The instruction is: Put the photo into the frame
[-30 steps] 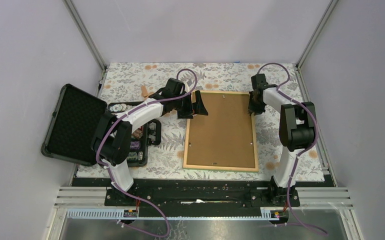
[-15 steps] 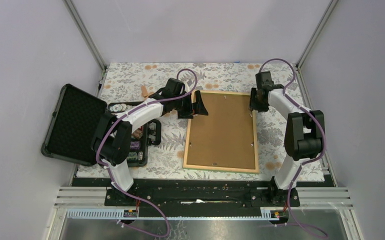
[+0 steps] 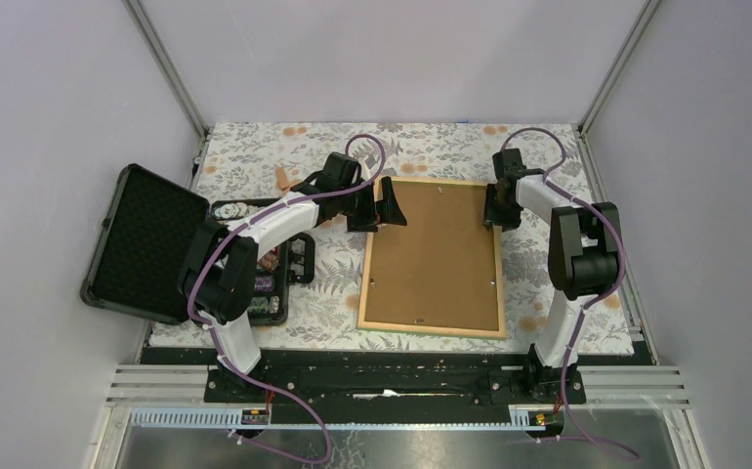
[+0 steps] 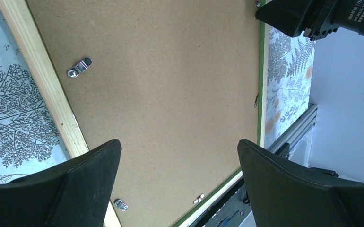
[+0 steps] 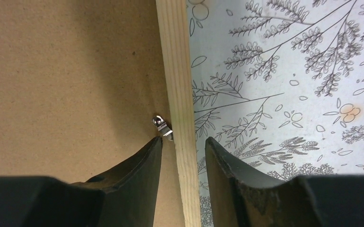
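Left wrist: illegible white lettering (image 4: 362, 14) on right arm (image 4: 312, 16) above frame (image 4: 43, 80).

One frame (image 3: 365, 285), one backing board (image 3: 431, 256), one case (image 3: 146, 244)

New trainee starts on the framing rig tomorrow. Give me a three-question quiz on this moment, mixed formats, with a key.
1. True or false: the frame lies with its green face up.
2. Multiple choice: the fingers of the right gripper stand
A. both inside the frame
B. one on each side of its right wooden rail
C. both outside the frame
3. Short answer: compare the left gripper with the right gripper. Whose jaws stand wider?

Key
1. False. The light wood back and the brown backing board face up.
2. B. The inner finger sits beside a small metal clip.
3. The left gripper, spread wide above the board.
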`<control>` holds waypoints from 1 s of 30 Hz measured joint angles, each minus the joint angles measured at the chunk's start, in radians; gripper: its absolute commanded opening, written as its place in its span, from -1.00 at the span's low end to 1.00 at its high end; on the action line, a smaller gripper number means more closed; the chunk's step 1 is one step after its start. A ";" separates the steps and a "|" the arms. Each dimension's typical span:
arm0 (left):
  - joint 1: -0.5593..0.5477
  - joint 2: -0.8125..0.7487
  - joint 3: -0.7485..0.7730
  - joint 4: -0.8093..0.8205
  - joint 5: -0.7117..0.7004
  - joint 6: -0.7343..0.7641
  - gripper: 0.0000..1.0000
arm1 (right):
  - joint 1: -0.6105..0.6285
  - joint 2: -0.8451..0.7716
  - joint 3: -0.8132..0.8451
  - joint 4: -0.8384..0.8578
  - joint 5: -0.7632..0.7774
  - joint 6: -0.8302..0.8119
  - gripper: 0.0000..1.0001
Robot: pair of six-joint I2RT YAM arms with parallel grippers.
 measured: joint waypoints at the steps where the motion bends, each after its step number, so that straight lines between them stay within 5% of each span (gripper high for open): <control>1: 0.000 0.000 0.000 0.000 0.000 0.000 0.97 | 0.000 0.002 0.004 -0.003 0.000 -0.001 -0.14; 12: 0.000 0.000 0.000 0.000 0.003 -0.002 0.97 | 0.000 0.027 0.034 -0.006 0.008 -0.010 -0.65; 18: 0.000 0.000 0.000 0.000 0.003 -0.002 0.97 | 0.001 0.027 0.034 -0.005 0.016 -0.015 -0.74; 24: 0.000 0.000 0.000 0.000 0.001 0.000 0.97 | 0.001 -0.013 -0.022 0.040 0.004 -0.003 -0.23; 30: 0.000 0.000 0.000 0.000 -0.002 0.002 0.97 | 0.001 -0.136 -0.145 0.027 -0.060 0.056 -0.05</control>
